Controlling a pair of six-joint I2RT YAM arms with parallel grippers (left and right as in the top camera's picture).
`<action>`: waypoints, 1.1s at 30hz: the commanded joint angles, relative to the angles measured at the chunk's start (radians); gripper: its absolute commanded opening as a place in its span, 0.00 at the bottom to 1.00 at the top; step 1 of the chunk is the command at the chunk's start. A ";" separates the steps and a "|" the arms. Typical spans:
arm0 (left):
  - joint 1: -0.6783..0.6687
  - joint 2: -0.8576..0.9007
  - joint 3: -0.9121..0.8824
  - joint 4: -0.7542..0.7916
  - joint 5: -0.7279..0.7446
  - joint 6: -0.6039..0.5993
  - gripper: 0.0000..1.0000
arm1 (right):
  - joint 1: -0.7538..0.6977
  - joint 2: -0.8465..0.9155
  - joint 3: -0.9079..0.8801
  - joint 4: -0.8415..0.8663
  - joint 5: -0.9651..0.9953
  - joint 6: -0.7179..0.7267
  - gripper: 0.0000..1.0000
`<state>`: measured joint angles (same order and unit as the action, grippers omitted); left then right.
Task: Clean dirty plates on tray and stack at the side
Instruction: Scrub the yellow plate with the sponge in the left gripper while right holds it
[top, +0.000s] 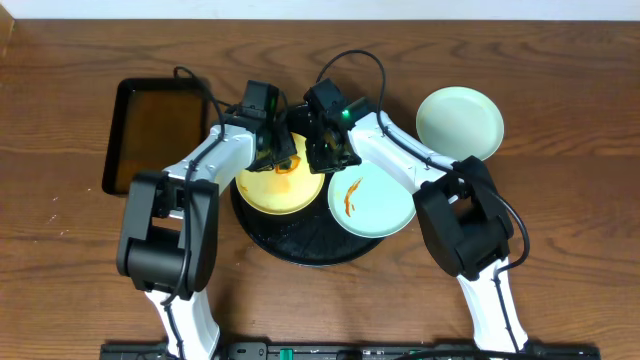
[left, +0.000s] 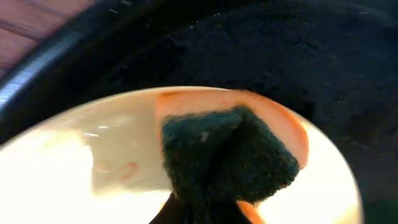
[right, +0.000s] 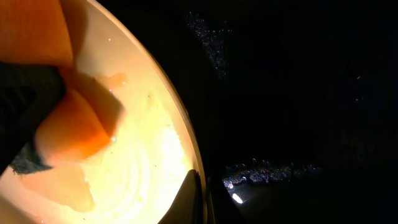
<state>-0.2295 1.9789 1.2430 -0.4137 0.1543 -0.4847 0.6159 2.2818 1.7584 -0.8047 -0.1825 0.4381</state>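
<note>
The top view is bright and even, and the wood of the table (top: 560, 250) looks sharp. The left wrist view is blurry: the sponge (left: 230, 155) is fuzzy and the yellow plate (left: 62, 168) glows almost white. The right wrist view is very dark over the tray (right: 298, 93), with tiny sparkles.

Plates (top: 372, 203) on tray (top: 300, 248), third plate (top: 459, 121) (right) apart

Lab-like robot station — wooden table (top: 560, 60), twin arms (top: 165, 235)
</note>
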 joint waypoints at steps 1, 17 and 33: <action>0.011 0.055 -0.018 -0.066 -0.264 0.081 0.07 | 0.008 -0.005 -0.021 -0.014 0.037 -0.001 0.01; 0.004 -0.187 -0.018 -0.199 -0.596 0.084 0.08 | 0.008 -0.005 -0.022 -0.011 0.037 -0.001 0.01; -0.005 -0.139 -0.060 -0.127 0.060 0.016 0.08 | 0.008 -0.005 -0.021 -0.010 0.036 -0.001 0.01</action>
<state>-0.2291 1.7653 1.2076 -0.5400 0.0566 -0.4271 0.6159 2.2818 1.7584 -0.8021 -0.1825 0.4381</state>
